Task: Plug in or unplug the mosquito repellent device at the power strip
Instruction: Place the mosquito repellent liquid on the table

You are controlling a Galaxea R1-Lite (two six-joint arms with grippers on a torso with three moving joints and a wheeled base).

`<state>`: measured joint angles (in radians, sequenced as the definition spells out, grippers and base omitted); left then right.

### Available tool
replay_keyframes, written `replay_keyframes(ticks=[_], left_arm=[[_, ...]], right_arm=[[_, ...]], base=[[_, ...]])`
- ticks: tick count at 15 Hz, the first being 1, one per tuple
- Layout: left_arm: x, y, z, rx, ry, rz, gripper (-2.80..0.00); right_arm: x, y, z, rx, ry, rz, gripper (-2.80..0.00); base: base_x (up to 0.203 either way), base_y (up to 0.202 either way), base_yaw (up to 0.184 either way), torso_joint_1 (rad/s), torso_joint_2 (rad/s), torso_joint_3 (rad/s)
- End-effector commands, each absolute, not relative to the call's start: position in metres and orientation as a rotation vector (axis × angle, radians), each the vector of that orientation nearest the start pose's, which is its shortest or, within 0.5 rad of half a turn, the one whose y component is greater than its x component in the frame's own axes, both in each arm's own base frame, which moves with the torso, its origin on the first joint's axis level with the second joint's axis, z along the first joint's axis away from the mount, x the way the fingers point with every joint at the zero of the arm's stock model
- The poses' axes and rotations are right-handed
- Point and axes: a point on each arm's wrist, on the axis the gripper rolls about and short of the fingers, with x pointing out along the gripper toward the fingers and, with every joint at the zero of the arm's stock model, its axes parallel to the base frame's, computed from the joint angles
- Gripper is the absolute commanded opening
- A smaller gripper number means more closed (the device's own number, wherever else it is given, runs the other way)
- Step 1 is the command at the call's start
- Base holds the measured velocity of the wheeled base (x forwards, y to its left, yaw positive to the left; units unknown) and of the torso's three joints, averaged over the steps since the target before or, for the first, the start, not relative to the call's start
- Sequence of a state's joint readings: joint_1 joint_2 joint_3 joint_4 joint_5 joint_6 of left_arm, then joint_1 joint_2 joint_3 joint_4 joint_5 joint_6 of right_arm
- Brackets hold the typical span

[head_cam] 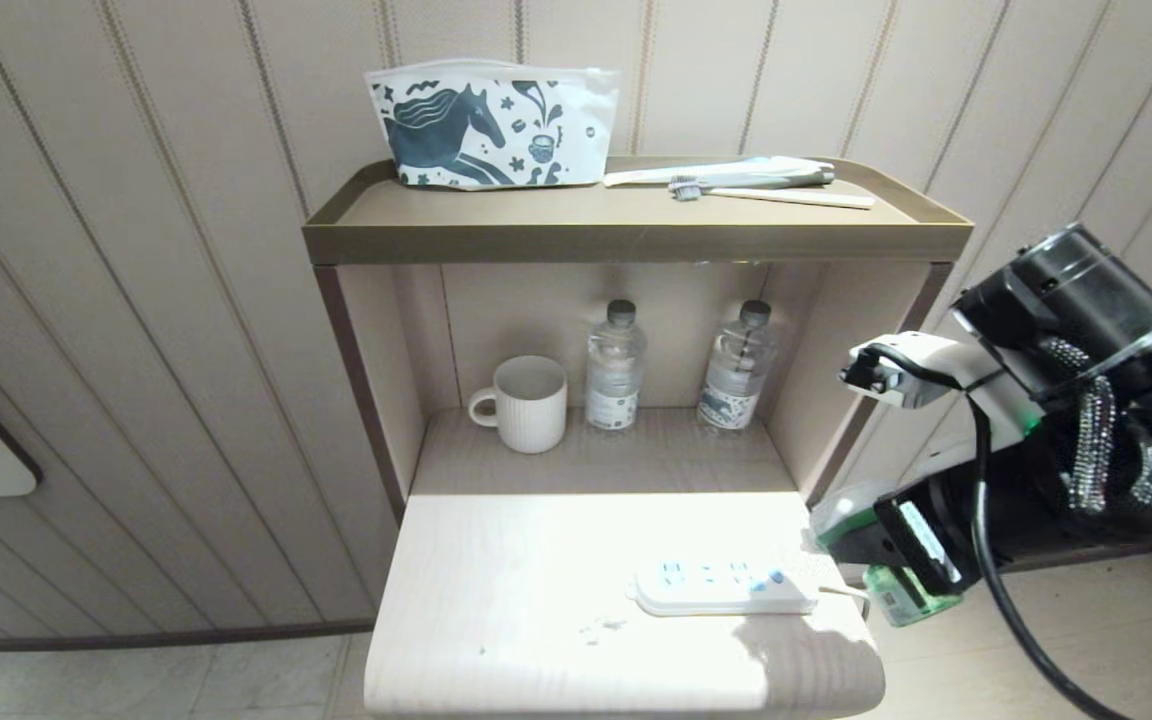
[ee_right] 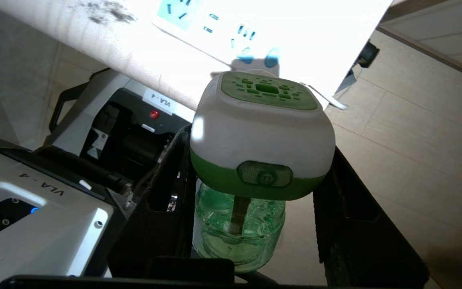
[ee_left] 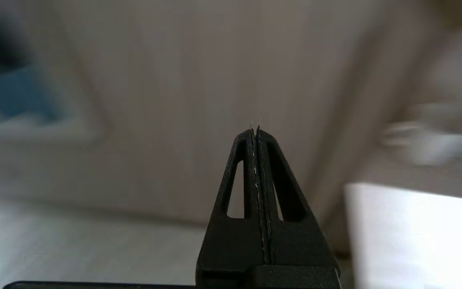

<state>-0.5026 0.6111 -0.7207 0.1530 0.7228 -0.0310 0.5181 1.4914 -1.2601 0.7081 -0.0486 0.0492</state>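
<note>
On shelf, two water bottles (head_cam: pixel 616 365), one mug (head_cam: pixel 526 403)

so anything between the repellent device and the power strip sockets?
Nothing visible. The right tool holds the mosquito repellent device just off the table's right edge, beside the power strip. The strip's sockets lie bare, with only open air between them.

Hotel-style bedroom: panelled wall (head_cam: pixel 136 350), bedside shelf (head_cam: pixel 636 235) holding toiletry pouch (head_cam: pixel 491 122), toothbrush (head_cam: pixel 771 193), water bottles (head_cam: pixel 616 365).
</note>
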Motion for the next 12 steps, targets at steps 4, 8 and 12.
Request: replay_keyframes(ticks=[4, 8, 12], left_arm=[[-0.022, 0.018, 0.181, -0.002, 0.111, 0.621, -2.80], [-0.029, 0.010, 0.129, 0.008, 0.148, 0.422, -2.80], [-0.033, 0.004, 0.091, 0.036, 0.110, 0.172, -2.80]], right_arm=[[0.190, 0.107, 0.245, -0.192, 0.911, 0.393, -2.80], [0.201, 0.113, 0.227, -0.147, 0.686, 0.259, -2.80], [0.204, 0.126, 0.217, -0.097, 0.412, 0.162, -2.80]], base=[[0.000, 0.000, 0.000, 0.000, 0.00, 0.000], [0.000, 0.000, 0.000, 0.000, 0.00, 0.000], [0.000, 0.000, 0.000, 0.000, 0.00, 0.000]])
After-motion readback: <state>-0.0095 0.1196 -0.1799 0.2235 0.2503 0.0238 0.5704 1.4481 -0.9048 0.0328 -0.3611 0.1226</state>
